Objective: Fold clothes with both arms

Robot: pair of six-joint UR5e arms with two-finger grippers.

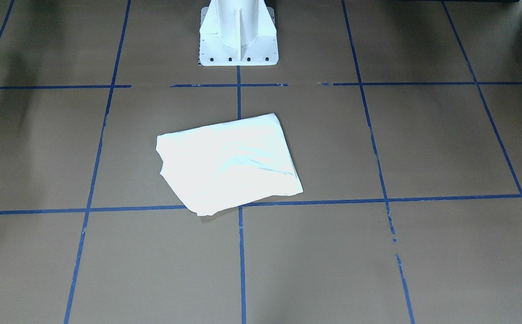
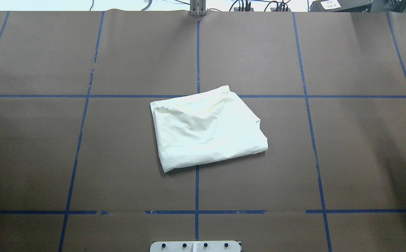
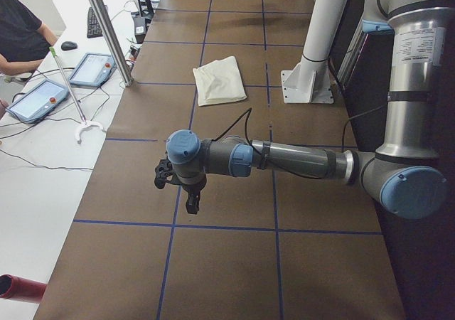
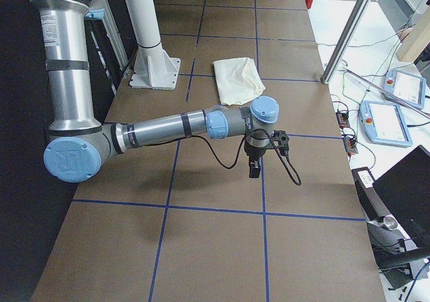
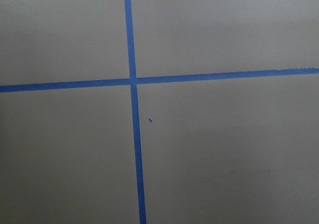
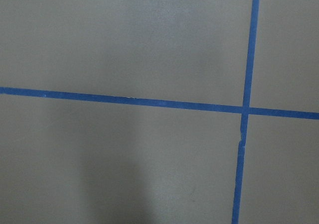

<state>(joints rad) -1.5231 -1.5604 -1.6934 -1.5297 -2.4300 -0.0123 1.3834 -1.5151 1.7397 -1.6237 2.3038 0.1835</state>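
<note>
Left pincer [image 3: 189, 200] and right pincer [image 4: 256, 168] hover well apart from the T-shirt [image 2: 206, 129], their opening we cannot tell; it lies folded in the middle of the desk [image 2: 84, 157], so we judge folding finished

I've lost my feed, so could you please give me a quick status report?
Left pincer and right pincer hang clear of the T-shirt, open or shut unreadable. T-shirt lies folded. Nothing on or beside it.

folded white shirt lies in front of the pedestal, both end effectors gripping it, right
No, neither grips it. The exterior left and right views show the left end effector and right end effector over bare table, far from the folded shirt in front of the pedestal.
</note>
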